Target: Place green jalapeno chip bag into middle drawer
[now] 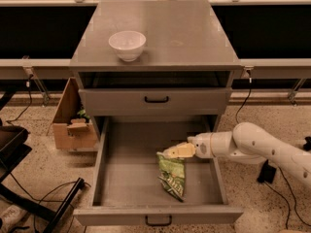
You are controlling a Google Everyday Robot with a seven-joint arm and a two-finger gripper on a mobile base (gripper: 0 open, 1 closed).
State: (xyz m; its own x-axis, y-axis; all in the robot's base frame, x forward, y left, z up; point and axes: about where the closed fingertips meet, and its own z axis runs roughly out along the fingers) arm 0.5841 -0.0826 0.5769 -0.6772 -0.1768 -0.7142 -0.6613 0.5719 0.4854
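Observation:
The green jalapeno chip bag [173,175] lies flat on the floor of the pulled-out middle drawer [104,171], right of centre, with its long side pointing toward the drawer front. My gripper [176,151] reaches in over the right side wall on the white arm [262,147]. It hovers just above the bag's far end. Its fingers look open and hold nothing.
A white bowl [127,44] stands on the grey cabinet top [194,38]. The upper drawer [156,101] is closed. A cardboard box [73,123] sits on the floor to the left of the cabinet. Black chair legs and cables [39,198] lie at the lower left.

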